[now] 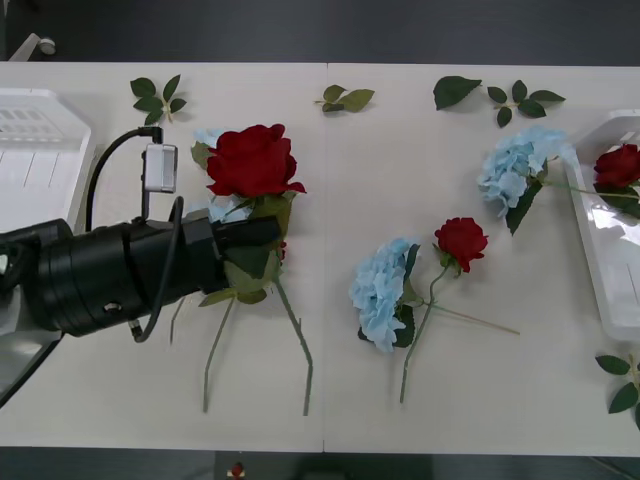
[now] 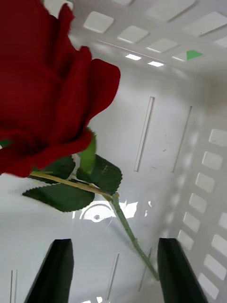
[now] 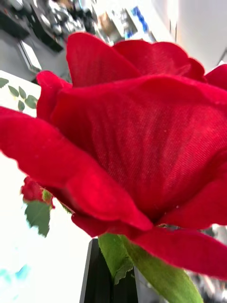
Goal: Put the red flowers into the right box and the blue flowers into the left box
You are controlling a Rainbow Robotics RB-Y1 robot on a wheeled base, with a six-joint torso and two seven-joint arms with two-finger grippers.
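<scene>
left claw [image 1: 262, 232]: clamped on a red rose [image 1: 252, 160] just under the bloom, head lifted off the tabletop [image 1: 380, 400] for carrying to the right box [image 1: 607, 270] | right claw [image 2: 113, 270]: fingers apart over that box, another rose [image 2: 42, 90] lying free inside | blue flowers [image 1: 382, 292] on tabletop; left box [image 1: 40, 150] holds none.

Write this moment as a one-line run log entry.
left gripper: shut on red rose | right gripper: open, in right box

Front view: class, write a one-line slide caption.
Left gripper holds a red rose above the table; another rose lies in the right box.
</scene>
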